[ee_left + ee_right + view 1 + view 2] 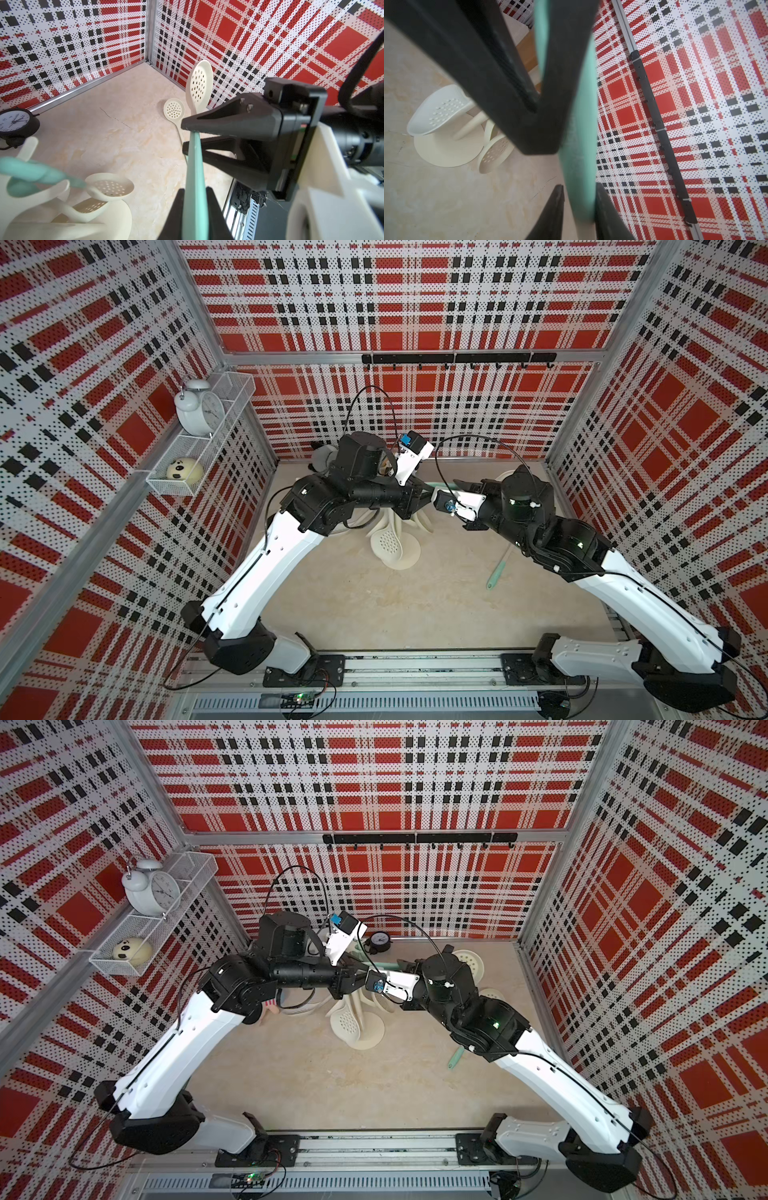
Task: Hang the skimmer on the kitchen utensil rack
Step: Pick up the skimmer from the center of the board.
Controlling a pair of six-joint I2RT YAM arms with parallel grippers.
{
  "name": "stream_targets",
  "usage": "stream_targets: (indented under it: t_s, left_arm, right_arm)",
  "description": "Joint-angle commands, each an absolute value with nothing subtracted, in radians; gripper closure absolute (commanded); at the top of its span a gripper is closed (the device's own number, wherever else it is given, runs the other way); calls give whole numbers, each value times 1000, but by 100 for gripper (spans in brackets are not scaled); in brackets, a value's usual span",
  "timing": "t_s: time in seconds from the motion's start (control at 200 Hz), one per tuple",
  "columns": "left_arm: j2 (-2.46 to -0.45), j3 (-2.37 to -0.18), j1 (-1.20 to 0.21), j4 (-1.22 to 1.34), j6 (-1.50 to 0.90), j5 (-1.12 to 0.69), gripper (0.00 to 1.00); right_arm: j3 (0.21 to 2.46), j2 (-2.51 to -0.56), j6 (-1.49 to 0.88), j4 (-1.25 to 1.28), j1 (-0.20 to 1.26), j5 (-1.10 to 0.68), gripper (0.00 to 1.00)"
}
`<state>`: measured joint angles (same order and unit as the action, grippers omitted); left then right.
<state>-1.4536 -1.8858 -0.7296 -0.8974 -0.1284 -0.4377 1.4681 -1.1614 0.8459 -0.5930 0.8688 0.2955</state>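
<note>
1. Mint-green handle, cream perforated head: the skimmer (pixel 194 166) is held off the table at mid-scene, between the two arms and above the kitchen utensil rack (pixel 405 562). Its head shows beyond the right arm's fingers in the left wrist view.
2. On the handle, the left gripper (pixel 195 190) is clamped tight, one finger on each side.
3. Further toward the head, the right gripper (pixel 579 186) is drawing its jaws in on the same handle. Its fingers are not yet both against it, as far as the right wrist view shows.
4. Standing upright on its disc base on the stone-look table (pixel 415 614), the cream-white rack is directly below the meeting grippers. Two cream hanging skimmers (pixel 440 110) dangle from its crown, their heads low beside the pole.
5. A blurred mint-green piece (pixel 31 172) lies by the crown in the left wrist view. It cannot be told whether this belongs to the held handle, or whether it touches a prong.
6. A second green-handled utensil (pixel 498 568) lies on the table to the right, partly under the right arm.
7. A small cream skimmer (pixel 174 109) lies flat on the table at the far right.
8. A black clock (pixel 380 940) stands at the table's far edge, and a black hook rail (pixel 457 358) runs along the far wall.
</note>
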Motion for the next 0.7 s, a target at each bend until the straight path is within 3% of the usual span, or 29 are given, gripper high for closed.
stream_targets:
  t_s: [0.0,0.225,0.256,0.336,0.386,0.481,0.691]
  left_arm:
    - [-1420,-1879,-721,-856,-116,-471,100]
    - [-1414,-1877,-718,-839,-121,-497,100]
    - [-1416,-1876,-718,-839,-121,-500,100]
    - [-1414,-1875,-717,-838,-125,-504,100]
    - [-1412,-1875,-718,-835,-127,-506,100]
    - [-1413,-1874,-718,-831,-129,-514,100]
    - [-1410,-1869,-718,-830,-135,-515,100]
  right_arm:
    - [1460,-1135,820,-556,874,265,79]
    - [1428,-1118,810,-534,874,256,84]
    - [1420,-1114,808,-525,875,253,81]
    - [1397,-1098,804,-491,875,255,62]
    - [1383,-1091,802,-471,874,256,57]
    - [1364,-1085,801,-440,875,258,58]
    - [1357,-1084,794,-411,875,237,69]
